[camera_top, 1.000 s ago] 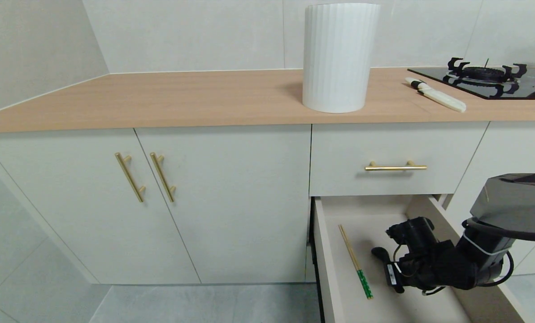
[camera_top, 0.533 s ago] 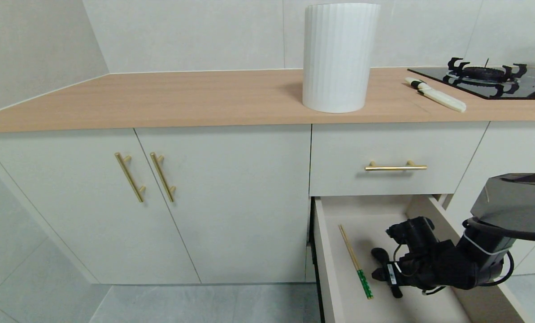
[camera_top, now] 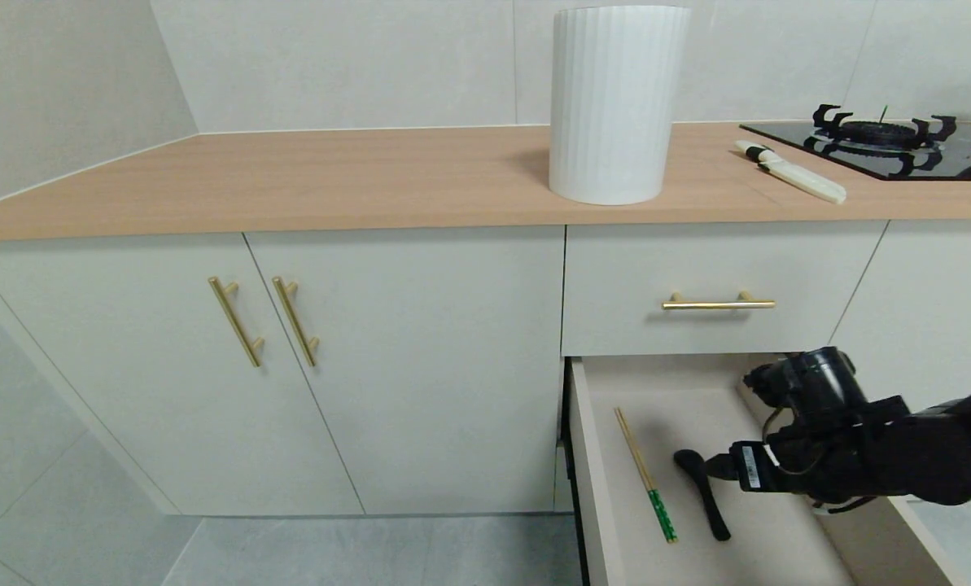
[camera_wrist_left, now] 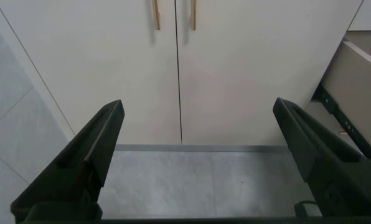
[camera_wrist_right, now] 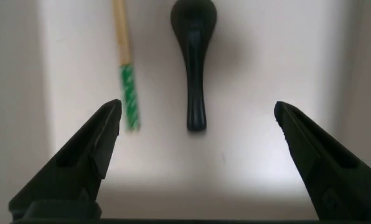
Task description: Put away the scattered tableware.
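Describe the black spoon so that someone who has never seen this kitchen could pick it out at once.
Below the wooden countertop, under the closed drawer, a lower drawer stands open. On its floor, the black spoon is the short, dark piece with a rounded bowl, lying beside but apart from the longer, pale, green-tipped chopsticks.

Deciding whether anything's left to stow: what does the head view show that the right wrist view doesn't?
The head view adds the counter with a white knife, a ribbed white container and the stove, and the right pincer above the open drawer. The right wrist view adds that pincer's fingers spread wide, holding nothing. Both show the black spoon and the green-tipped chopsticks lying side by side, apart, on the drawer floor.
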Controlling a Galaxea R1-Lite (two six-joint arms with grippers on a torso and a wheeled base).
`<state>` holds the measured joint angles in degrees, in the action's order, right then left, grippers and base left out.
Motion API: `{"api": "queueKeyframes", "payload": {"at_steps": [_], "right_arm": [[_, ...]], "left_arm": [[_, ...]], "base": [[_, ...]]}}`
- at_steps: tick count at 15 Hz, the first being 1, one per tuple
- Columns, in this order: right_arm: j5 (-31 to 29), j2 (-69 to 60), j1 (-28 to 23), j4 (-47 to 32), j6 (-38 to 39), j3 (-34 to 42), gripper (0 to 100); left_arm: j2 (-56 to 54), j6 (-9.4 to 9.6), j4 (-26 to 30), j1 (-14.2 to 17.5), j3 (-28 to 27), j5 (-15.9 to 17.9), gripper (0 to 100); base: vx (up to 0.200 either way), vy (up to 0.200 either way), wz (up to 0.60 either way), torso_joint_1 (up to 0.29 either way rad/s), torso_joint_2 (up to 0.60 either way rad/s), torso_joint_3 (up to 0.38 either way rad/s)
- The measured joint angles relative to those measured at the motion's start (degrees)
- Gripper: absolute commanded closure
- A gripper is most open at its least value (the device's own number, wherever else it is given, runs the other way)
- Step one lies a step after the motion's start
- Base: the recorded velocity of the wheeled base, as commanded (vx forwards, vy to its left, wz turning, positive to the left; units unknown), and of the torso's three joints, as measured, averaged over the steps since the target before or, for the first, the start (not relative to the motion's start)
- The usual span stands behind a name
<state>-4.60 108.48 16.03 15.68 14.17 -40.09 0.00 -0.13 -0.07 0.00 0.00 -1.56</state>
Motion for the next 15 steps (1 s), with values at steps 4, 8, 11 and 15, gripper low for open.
{"api": "queueKeyframes", "payload": {"at_steps": [4, 8, 11, 15], "right_arm": [[5.81, -18.14, 1.68, -15.17, 0.01, 2.01, 0], [6.36, -27.7, 5.38, -18.9, -0.16, 3.61, 0], [5.68, -29.43, 5.71, -18.85, -0.51, 3.72, 0], [5.61, -29.96, 5.85, -18.93, -1.33, 4.02, 0]], "left_arm": [[0.0, 0.0, 0.02, 0.0, 0.0, 0.0, 0], [0.0, -0.02, 0.02, 0.0, 0.0, 0.01, 0], [0.0, 0.06, 0.02, 0.0, 0.0, 0.0, 0], [0.0, 0.06, 0.0, 0.0, 0.0, 0.0, 0]], "base": [[0.0, 0.0, 0.0, 0.0, 0.0, 0.0], [0.0, 0.0, 0.0, 0.0, 0.0, 0.0], [0.0, 0.0, 0.0, 0.0, 0.0, 0.0], [-0.1, 0.0, 0.0, 0.0, 0.0, 0.004]]}}
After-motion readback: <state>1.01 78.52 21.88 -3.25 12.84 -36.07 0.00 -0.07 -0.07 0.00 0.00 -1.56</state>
